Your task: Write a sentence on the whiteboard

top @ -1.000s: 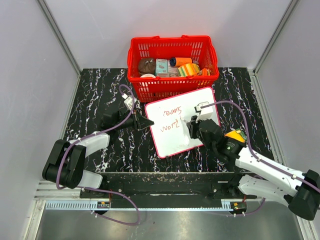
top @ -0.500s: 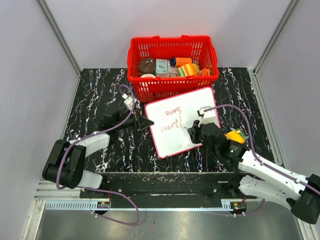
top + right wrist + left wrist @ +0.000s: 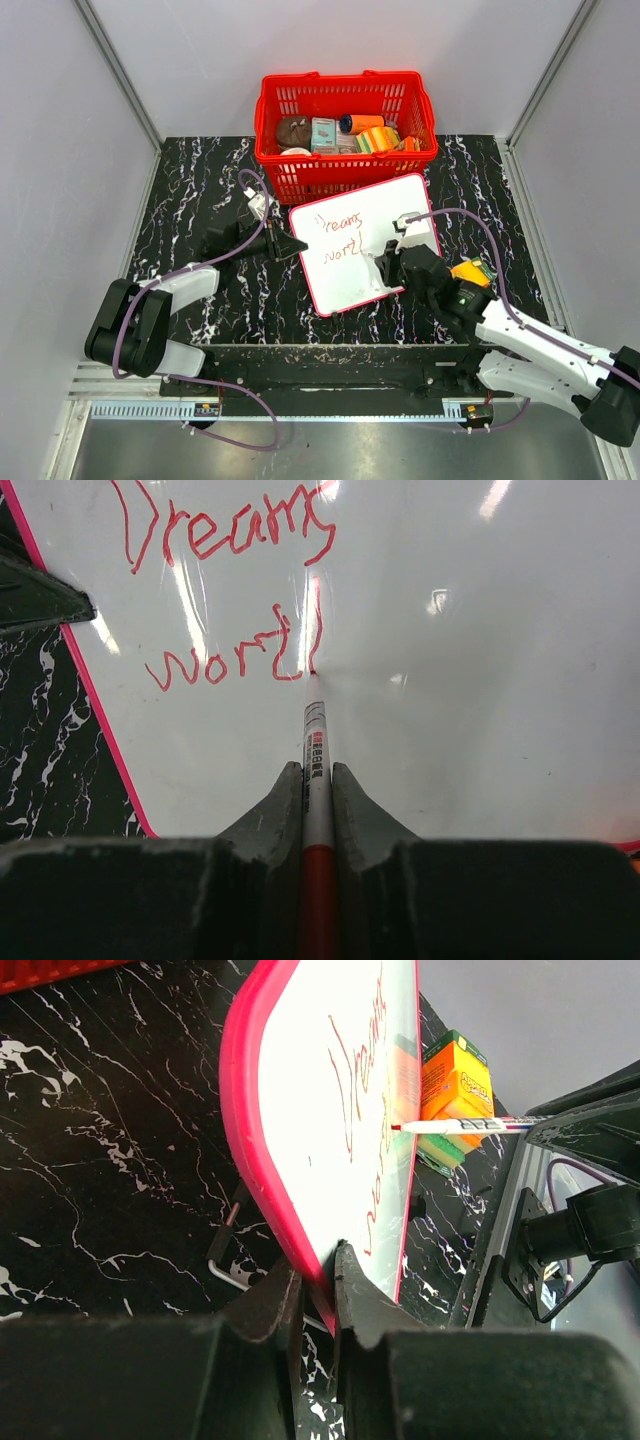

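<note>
The whiteboard [image 3: 400,200] is propped up tilted in front of the red basket, and its red-pink rim [image 3: 245,1110] shows in the left wrist view. My left gripper [image 3: 290,245] is shut on its left edge [image 3: 320,1295]. The sentence [image 3: 235,535] reads "Dreams" above "wort" plus a tall stroke in red, and it also shows in the top view [image 3: 338,237]. My right gripper [image 3: 317,772] is shut on the red-and-white marker [image 3: 316,780], whose tip touches the board at the stroke's foot. In the top view the right gripper [image 3: 385,268] is at the board's lower right.
A red basket [image 3: 345,165] with several items stands right behind the board. An orange and green box [image 3: 470,272] lies to the right of the board, beside my right arm; it also shows in the left wrist view [image 3: 452,1085]. Grey walls enclose the black marbled table [image 3: 200,180].
My right gripper has moved slightly toward the near side. The tall stroke after "wort" has been added. The left gripper has not moved.
</note>
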